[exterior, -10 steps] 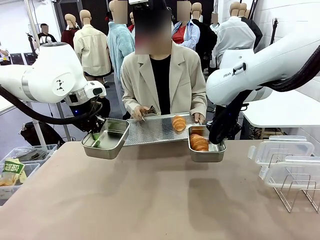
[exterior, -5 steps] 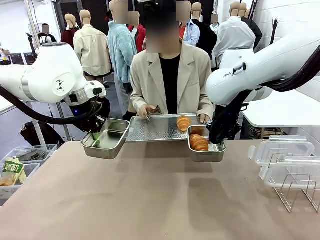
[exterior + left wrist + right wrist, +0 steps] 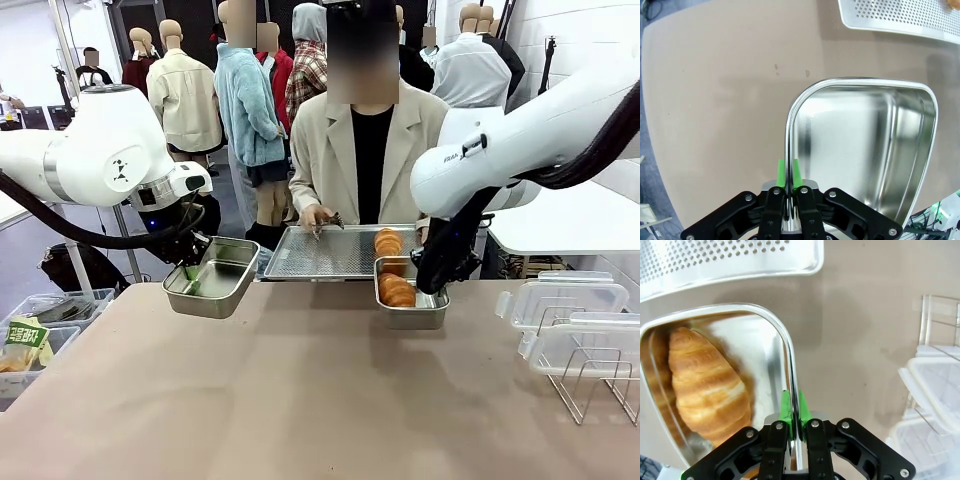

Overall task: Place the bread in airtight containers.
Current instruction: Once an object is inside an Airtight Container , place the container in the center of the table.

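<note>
Your left end effector (image 3: 788,170) was clamped on the rim of the empty container (image 3: 900,130), and your right end effector (image 3: 794,412) on the rim of the other container (image 3: 767,357), with bread (image 3: 705,380) inside. Both were at the far edge of the worktop (image 3: 300,400). Filling seemed under way; next you needed to lower the right container onto the worktop and let it go.

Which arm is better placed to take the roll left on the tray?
Probably the left: its pan is still empty, though farther off. The right arm's pan already holds bread and is being set down.
</note>
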### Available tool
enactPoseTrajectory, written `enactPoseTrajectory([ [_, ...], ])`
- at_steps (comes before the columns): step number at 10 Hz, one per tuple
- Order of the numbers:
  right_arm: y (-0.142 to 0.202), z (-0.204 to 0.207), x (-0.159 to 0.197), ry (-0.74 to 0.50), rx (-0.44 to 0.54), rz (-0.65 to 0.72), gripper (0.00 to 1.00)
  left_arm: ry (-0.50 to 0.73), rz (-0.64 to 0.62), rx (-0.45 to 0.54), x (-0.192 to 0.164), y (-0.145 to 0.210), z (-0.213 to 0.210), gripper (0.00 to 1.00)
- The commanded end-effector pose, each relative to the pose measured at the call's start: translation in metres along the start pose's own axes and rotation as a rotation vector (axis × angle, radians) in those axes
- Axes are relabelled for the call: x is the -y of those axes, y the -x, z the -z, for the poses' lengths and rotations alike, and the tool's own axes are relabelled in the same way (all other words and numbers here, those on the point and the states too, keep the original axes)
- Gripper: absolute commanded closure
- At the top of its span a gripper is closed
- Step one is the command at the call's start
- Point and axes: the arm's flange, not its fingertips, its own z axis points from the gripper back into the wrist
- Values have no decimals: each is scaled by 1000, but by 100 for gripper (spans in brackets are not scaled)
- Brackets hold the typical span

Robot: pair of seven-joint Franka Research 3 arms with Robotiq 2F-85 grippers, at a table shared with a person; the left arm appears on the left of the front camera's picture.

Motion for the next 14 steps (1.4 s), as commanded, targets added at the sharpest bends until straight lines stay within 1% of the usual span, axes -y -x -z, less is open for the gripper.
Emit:
enactPoseTrajectory([
  [1, -21, 35, -5, -7, -37, 14, 100, -13, 9, 12, -2, 1, -4, 100],
  [2, -24, 51, -4, -8, -67, 11, 100, -13, 9, 12, -2, 1, -4, 100],
  [4, -18, 65, 1, 11, -121, 24, 100, -13, 9, 12, -2, 1, -4, 100],
  [5, -16, 69, 2, 27, -113, 17, 100, -13, 9, 12, -2, 1, -4, 100],
  [6, -12, 69, 2, 43, -104, 19, 92, -13, 9, 12, -2, 1, -4, 100],
  [10, 0, 55, 6, 48, -63, 7, 15, -13, 9, 12, -2, 1, -4, 100],
  [11, 2, 48, 8, 50, -51, 15, 0, -13, 9, 12, -2, 1, -4, 100],
  [13, 5, 33, 11, 49, -13, 24, 0, -13, 9, 12, -2, 1, -4, 100],
  [14, 8, 20, 14, 41, 1, 5, 0, -13, 9, 12, -2, 1, -4, 100],
])
